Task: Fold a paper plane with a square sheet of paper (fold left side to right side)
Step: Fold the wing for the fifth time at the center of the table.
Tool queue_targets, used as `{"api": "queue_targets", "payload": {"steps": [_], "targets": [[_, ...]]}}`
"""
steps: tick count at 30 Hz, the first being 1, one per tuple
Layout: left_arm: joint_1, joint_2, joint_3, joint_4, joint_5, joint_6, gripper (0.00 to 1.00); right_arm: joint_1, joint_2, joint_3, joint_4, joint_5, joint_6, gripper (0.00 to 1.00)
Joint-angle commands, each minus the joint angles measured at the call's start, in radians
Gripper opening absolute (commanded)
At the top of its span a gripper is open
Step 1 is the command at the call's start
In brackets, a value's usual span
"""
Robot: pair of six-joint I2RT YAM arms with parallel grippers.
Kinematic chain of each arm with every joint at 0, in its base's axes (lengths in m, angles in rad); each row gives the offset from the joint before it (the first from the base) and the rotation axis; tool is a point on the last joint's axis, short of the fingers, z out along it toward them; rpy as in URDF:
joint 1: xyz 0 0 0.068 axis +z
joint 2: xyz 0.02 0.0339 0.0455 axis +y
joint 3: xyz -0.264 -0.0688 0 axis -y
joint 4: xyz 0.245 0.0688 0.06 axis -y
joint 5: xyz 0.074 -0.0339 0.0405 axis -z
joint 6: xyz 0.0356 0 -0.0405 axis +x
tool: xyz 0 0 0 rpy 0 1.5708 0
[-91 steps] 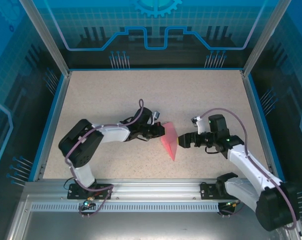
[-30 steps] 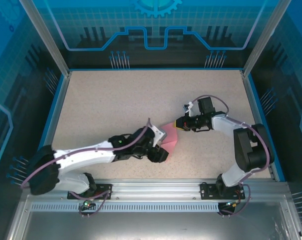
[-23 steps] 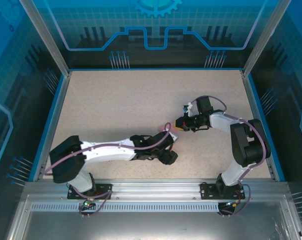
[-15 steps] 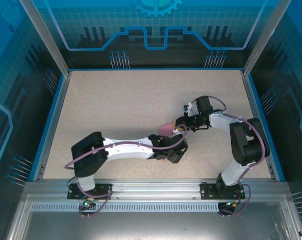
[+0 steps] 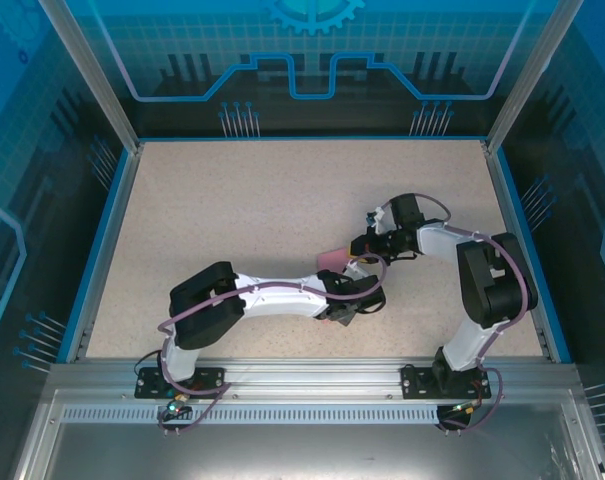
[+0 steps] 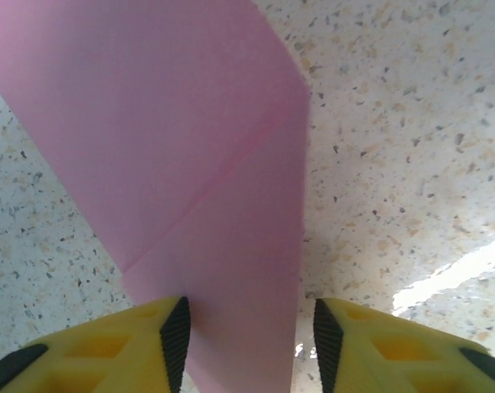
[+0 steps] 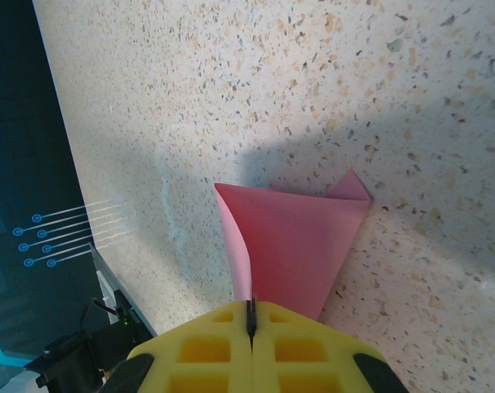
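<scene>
The pink paper (image 5: 332, 258) lies folded just right of the middle of the table (image 5: 232, 200). One raised edge is pinched tight in the right gripper (image 7: 249, 315), while the left gripper (image 6: 247, 327) stands part open astride its narrow near end. If those jaws close off the crease, or the arms pull apart, I'd expect the thin sheet to buckle, fold crooked or tear. The left arm (image 5: 272, 297) reaches across close under the right gripper, so a bump looks possible.

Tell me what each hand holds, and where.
Right hand pinches the pink paper by a raised edge. Left hand straddles its narrow end, open, not gripping.
</scene>
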Motion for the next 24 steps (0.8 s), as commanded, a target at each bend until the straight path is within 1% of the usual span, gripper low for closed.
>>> {"api": "queue_targets", "payload": {"steps": [1, 7, 16, 24], "targets": [[-0.005, 0.022, 0.029, -0.043, -0.026, -0.001, 0.42, 0.018, 0.022, 0.028, -0.026, 0.007, 0.000, 0.00], [-0.006, 0.033, 0.030, -0.040, -0.019, 0.006, 0.33, 0.022, 0.031, 0.037, -0.038, 0.018, -0.004, 0.00], [-0.006, 0.054, 0.043, -0.039, -0.001, 0.018, 0.23, 0.029, 0.041, 0.047, -0.050, 0.033, -0.009, 0.00], [-0.006, 0.066, 0.051, -0.030, 0.028, 0.032, 0.18, 0.029, 0.045, 0.051, -0.054, 0.041, -0.015, 0.00]]}}
